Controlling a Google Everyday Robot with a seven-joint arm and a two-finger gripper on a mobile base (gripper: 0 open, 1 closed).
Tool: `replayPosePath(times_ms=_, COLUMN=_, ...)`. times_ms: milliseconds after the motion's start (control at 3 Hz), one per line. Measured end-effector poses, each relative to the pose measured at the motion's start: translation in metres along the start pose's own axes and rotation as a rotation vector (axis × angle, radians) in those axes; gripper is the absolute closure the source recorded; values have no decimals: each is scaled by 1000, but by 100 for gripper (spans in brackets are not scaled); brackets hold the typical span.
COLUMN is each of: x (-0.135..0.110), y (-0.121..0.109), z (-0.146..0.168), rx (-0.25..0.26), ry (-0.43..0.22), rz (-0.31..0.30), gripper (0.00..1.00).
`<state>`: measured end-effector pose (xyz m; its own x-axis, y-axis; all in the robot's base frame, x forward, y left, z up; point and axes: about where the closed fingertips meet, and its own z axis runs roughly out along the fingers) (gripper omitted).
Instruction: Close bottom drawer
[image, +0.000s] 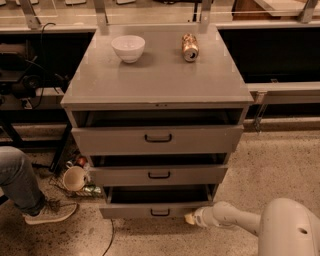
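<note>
Grey metal cabinet (158, 80) with three drawers, each with one black handle, and all three are pulled out a bit. The bottom drawer (145, 210) is the lowest one with the narrowest front, sitting just above the speckled floor (270, 170) and showing a dark gap above its front. The gripper (191, 218) is down at the right end of that drawer front, right up against it as far as I can see, on the end of a white arm (232, 220) coming in from the bottom right. Can't tell whether the gripper is spread or pressed together. On the surface there's one white bowl (128, 47) near the back left corner and one can (189, 47) lying on its side near the back edge, right of centre. On the floor to the left are one cup (74, 178) and someone's jeans leg (17, 182) with a shoe (50, 212), the person cut off by the frame. Drawer insides are too dark to make out.
</note>
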<state>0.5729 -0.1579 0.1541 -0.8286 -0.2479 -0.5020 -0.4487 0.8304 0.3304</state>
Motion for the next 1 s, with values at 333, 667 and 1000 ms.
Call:
replayPosePath(times_ms=333, x=-5, y=-1, z=5, rx=-5, ry=-30, rz=-8, gripper=100)
replayPosePath(times_ms=667, x=-19, y=-5, z=10, rx=-10, ry=-74, rz=-30, gripper=100)
replayPosePath(times_ms=1000, x=-29, y=-8, z=13, rx=-11, ry=-102, rz=-46, gripper=100)
